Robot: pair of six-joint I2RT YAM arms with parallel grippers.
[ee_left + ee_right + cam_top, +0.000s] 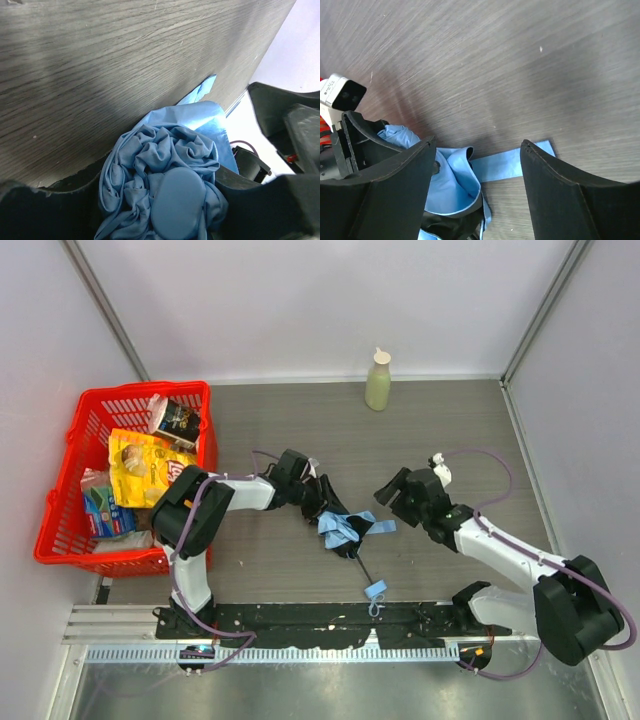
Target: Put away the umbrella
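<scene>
Sky-blue fabric of the umbrella (pixel 340 528) is lying crumpled on the grey wood-grain table (pixel 450 430), its thin black shaft (pixel 358 562) pointing at the near edge. The left gripper (pixel 160 190) is clamping the wrinkled bundle, its wrist view alone showing a smooth rounded cap (pixel 177 200), while the right gripper (pixel 476 145) is hanging wide open near the flat strap (pixel 510 162), holding nothing. A green pump bottle is standing behind both near the far edge.

Umbrella (pixel 341 528) right of basket (pixel 140 392)
</scene>
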